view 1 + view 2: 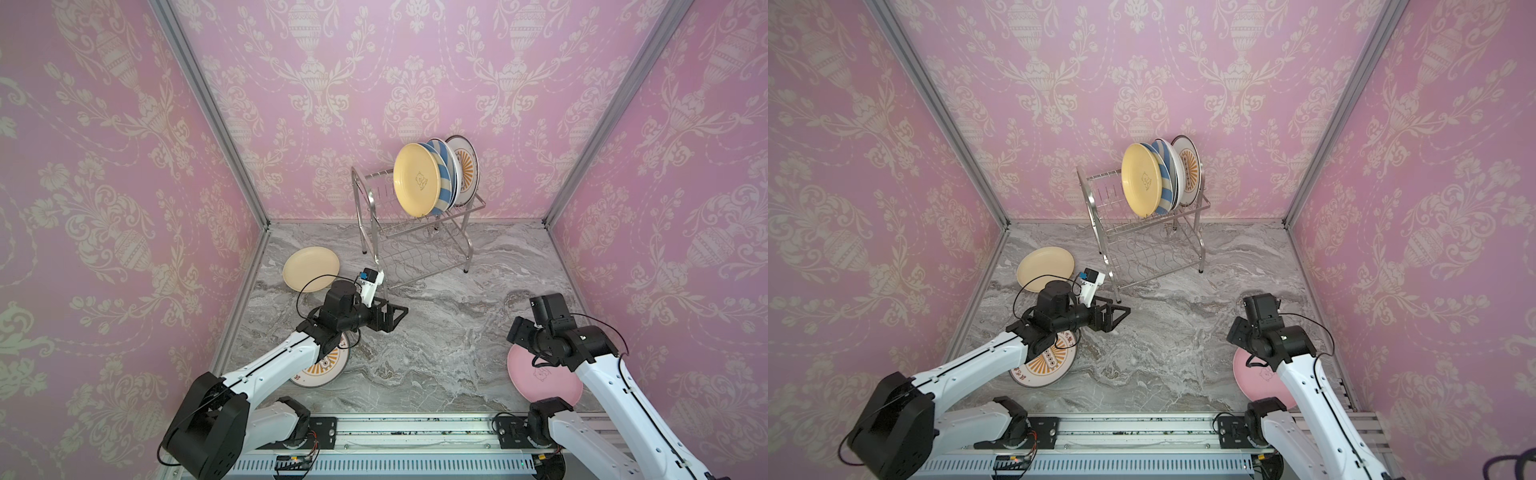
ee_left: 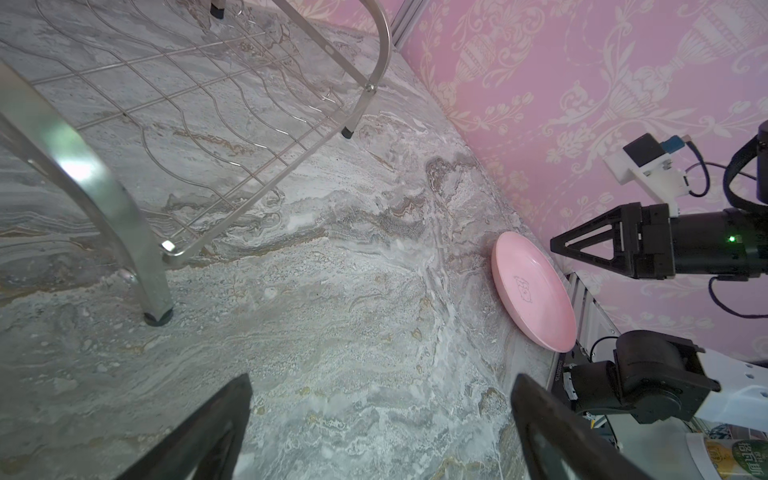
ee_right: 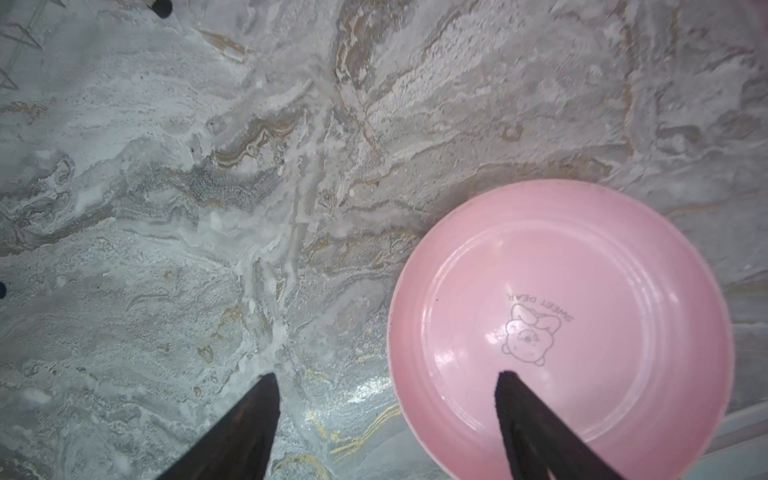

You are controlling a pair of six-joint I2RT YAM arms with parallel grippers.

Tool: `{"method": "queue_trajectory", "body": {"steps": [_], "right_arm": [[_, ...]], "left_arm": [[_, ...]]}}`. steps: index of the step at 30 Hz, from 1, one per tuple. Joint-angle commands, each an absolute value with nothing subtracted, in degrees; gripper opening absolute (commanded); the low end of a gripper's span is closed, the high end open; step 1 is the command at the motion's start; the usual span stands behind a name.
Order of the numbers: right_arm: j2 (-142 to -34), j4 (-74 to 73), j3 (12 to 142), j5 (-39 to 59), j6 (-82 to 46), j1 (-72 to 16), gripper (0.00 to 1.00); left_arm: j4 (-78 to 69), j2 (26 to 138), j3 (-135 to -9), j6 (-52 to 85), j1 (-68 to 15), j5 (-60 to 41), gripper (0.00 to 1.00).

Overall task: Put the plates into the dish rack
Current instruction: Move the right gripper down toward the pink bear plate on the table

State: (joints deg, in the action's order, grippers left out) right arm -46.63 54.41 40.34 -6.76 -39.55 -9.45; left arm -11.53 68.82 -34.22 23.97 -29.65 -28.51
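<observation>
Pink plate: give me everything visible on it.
The pink plate is round, glossy and plain pink, with concentric rings and a faint bear outline lettered SWEET DEAR at its centre. It lies flat, face up, on the marble table, near the front right corner. The right gripper hangs over its rim with jaws open, one over the well and one over the table. It is not touching the plate.

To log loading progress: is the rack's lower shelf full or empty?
Empty. In both top views the lower shelf shows only bare wire; the plates stand higher up.
</observation>
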Motion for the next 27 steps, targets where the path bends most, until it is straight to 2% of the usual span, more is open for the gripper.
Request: {"method": "queue_trajectory", "body": {"steps": [1, 6, 11, 27], "right_arm": [[-44.86, 55.11, 36.49, -1.11, -45.33, -9.24, 0.82], [-45.29, 56.65, 35.68, -1.50, -45.92, -9.40, 0.83], [-47.17, 51.70, 34.19, -0.33, -46.51, -9.40, 0.83], [-48.26, 45.30, 29.96, 2.37, -46.41, -10.08, 0.84]], "left_arm": [[-13.36, 69.18, -33.48, 25.58, -30.06, -27.73, 0.99], [-13.36, 69.52, -32.59, 25.31, -30.14, -28.20, 0.99], [-14.06, 69.27, -31.38, 25.49, -30.12, -28.01, 0.99], [-9.47, 62.92, -28.99, 22.69, -30.06, -21.09, 0.99]]}}
